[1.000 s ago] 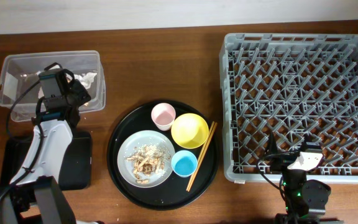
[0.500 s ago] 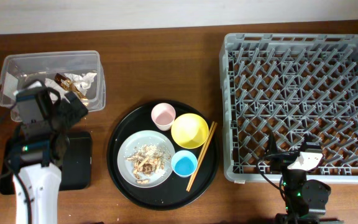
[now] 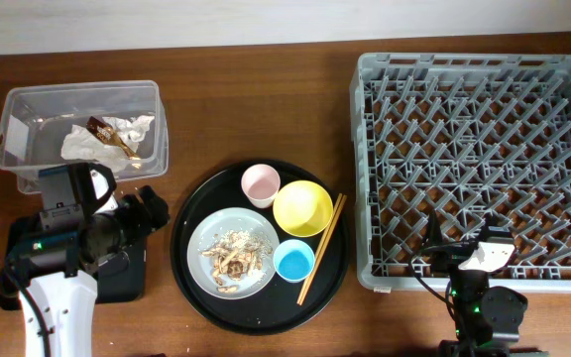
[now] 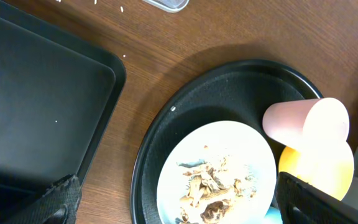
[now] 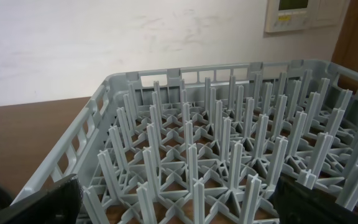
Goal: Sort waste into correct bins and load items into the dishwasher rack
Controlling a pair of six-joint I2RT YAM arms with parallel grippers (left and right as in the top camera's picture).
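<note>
Napkins (image 3: pixel 92 145) now in tub (image 3: pixel 13 109); left gripper (image 4: pixel 182 202) spread wide, near plate (image 4: pixel 229 140), probably for scraps (image 4: pixel 207 186); right gripper (image 5: pixel 179 202) apart too.

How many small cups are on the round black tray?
2: the pink cup at the tray's top, left of the yellow bowl; the light-blue cup just below that bowl.

A clear plastic tub (image 3: pixel 159 129) at the left of the table (image 3: pixel 266 99) holds crumpled white napkins (image 3: pixel 82 147) and a small brown wrapper (image 3: pixel 101 128). A shallow black tray (image 4: pixel 36 106) lies just in front of it. On a round black tray (image 3: pixel 190 210), a pale grey plate (image 3: pixel 206 234) carries crumbly brown scraps (image 3: pixel 232 261). Beside the plate stand an upright pink cup (image 3: pixel 261 183), a yellow bowl (image 3: pixel 302 208) and a blue cup (image 3: pixel 293 260), with chopsticks (image 3: pixel 322 248) along the tray's right edge. The big grey peg rack (image 3: pixel 365 149) stands at the right.
</note>
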